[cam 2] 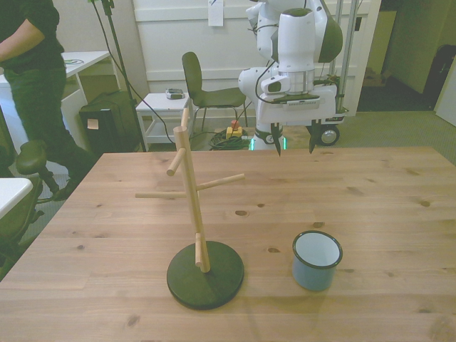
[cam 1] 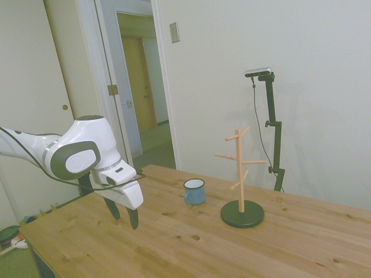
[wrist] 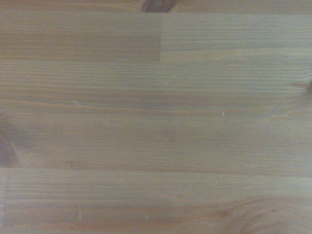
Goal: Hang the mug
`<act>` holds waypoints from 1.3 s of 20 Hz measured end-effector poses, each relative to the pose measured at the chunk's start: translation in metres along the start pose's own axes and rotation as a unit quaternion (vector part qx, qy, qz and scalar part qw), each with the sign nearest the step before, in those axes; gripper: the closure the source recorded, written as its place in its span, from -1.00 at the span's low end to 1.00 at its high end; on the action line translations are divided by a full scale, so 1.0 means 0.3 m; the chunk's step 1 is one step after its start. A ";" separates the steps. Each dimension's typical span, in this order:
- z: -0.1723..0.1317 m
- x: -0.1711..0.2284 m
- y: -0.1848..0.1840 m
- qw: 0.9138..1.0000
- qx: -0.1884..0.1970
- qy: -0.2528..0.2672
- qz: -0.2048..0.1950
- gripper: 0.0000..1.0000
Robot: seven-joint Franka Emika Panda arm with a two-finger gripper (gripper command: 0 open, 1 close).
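Blue enamel mug [cam 2: 316, 260] upright on the wooden bench [cam 2: 399, 214], just beside the peg tree [cam 2: 192, 206] on the front view's right, handle visible in the side view; likely light, stiff, glossy and slippery, best pinched across the thin dark rim. Gripper [cam 2: 293, 144] well apart near the far edge, fingers [cam 1: 133, 218] spread open, holding nothing; wrist view only bare wood grain.

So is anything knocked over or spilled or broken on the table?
No, nothing stands out. The mug stands upright on the table, the wooden rack stands straight beside it, and the open hand hangs empty above the wood.
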State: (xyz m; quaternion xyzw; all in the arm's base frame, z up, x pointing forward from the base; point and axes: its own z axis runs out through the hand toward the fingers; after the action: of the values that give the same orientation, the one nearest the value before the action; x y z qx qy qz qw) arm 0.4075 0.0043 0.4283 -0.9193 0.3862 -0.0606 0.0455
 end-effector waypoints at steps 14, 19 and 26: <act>-0.159 0.124 -0.244 1.000 0.012 0.021 -0.016 -1.00; -0.142 0.255 -0.395 0.999 0.012 0.025 -0.024 -1.00; -0.082 0.404 -0.555 0.998 0.000 0.050 -0.034 -1.00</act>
State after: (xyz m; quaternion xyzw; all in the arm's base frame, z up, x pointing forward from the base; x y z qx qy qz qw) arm 0.6055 0.0327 0.4837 -0.9277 0.3567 -0.1078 0.0243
